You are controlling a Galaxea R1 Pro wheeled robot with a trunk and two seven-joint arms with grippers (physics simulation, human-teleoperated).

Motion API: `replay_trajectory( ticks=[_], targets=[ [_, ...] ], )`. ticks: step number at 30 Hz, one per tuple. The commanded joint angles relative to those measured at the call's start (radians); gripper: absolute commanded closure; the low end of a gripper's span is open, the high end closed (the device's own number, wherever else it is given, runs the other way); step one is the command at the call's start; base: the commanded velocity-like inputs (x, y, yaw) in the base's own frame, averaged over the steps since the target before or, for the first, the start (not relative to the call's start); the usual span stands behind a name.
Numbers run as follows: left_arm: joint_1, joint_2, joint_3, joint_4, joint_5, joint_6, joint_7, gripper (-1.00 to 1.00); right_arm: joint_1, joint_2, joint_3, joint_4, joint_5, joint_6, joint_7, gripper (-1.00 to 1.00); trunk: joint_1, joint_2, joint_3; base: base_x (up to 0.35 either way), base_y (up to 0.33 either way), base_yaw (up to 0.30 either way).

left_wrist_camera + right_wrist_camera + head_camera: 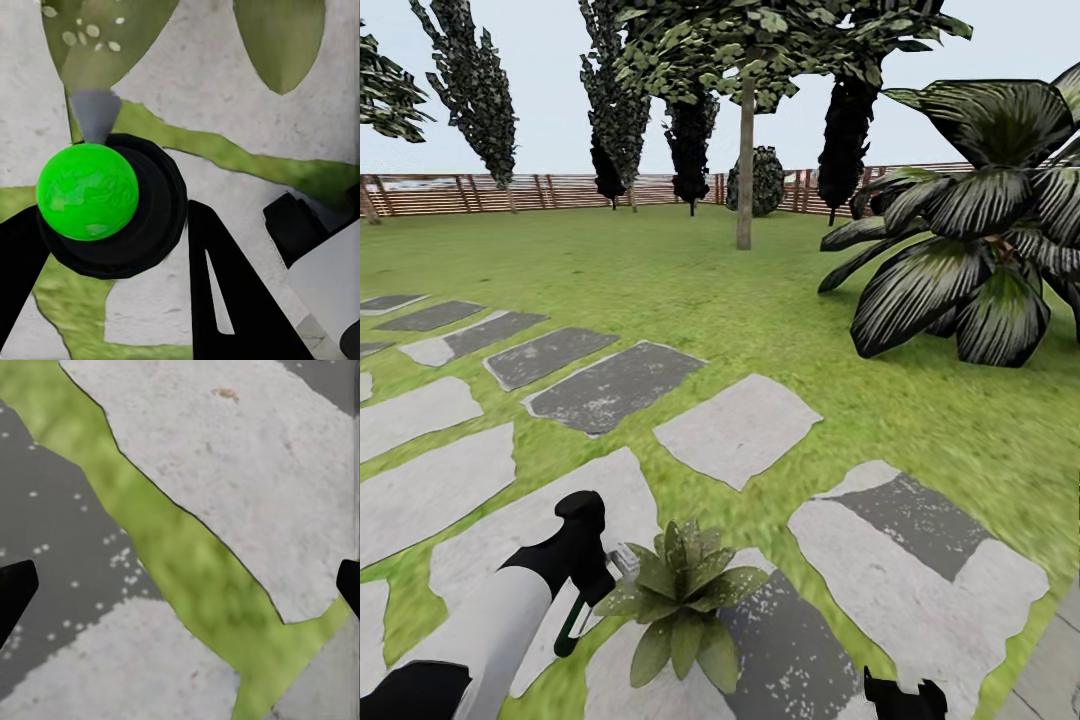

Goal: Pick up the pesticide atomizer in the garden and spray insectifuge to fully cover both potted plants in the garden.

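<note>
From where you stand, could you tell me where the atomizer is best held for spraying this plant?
By its round black body, where the left gripper appears to hold it, gripped from the side away from the potted plant so the pale head faces the leaves.

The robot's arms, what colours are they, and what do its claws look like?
The left arm is a smooth, pale grey-white tube with black parts at each end: a black joint near the bottom corner and a black wrist. Its left claw is black and chunky, with flat, pointed black fingers. The right claw is black too, with dark fingertips. No cables or markings show.
</note>
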Motion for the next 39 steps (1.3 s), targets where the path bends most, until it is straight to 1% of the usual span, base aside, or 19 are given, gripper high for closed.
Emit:
replay_trajectory(
  ticks=[1,15,22,26,29,31,33,38,39],
  targets=[
    [-0.001,0.001,-0.004,-0.002,-0.006,0.008,-0.009,1.00,-0.001,0.000,-0.006,0.002,0.010,-0.004,-0.003,-1.00,0.000,0.000,-0.001,0.068,-0.256,0.006],
    [-0.001,-0.002,-0.003,0.001,-0.006,0.008,-0.006,1.00,-0.001,0.000,-0.006,0.003,0.011,-0.004,-0.003,-1.00,0.000,0.000,-0.001,-0.013,-0.271,0.253],
    [0.004,0.013,0.006,0.012,-0.005,0.005,-0.004,1.00,-0.001,0.000,-0.006,0.003,0.011,-0.004,-0.003,-1.00,0.000,0.000,-0.001,0.072,-0.272,0.276],
    [0.023,0.014,0.006,0.012,-0.002,0.004,-0.005,1.00,-0.001,0.000,-0.006,0.003,0.011,-0.004,-0.003,-1.00,0.000,0.000,-0.001,0.082,-0.226,0.276],
    [0.048,0.016,0.008,0.012,0.000,0.003,-0.004,1.00,-0.001,0.000,-0.006,0.003,0.011,-0.004,-0.003,-1.00,0.000,0.000,-0.001,0.074,-0.083,0.189],
    [0.057,0.024,0.008,0.012,0.000,0.002,-0.004,1.00,-0.001,0.000,-0.006,0.003,0.011,-0.004,-0.003,-1.00,0.000,0.000,-0.001,0.023,-0.016,0.042],
    [0.076,0.037,0.008,0.012,0.005,0.002,-0.004,1.00,-0.001,-0.001,-0.006,0.002,0.011,-0.004,-0.003,-1.00,0.000,0.000,-0.001,0.006,-0.004,0.012],
    [0.083,0.062,0.009,0.012,0.008,0.002,-0.004,1.00,-0.001,-0.002,-0.006,0.002,0.011,-0.004,-0.003,-1.00,0.000,0.000,-0.001,0.001,0.000,0.001],
    [0.084,0.064,0.009,0.012,0.008,0.002,-0.004,1.00,-0.001,-0.001,-0.006,0.002,0.010,-0.004,-0.003,-1.00,0.000,0.000,-0.001,0.000,0.000,0.000]
  ],
)
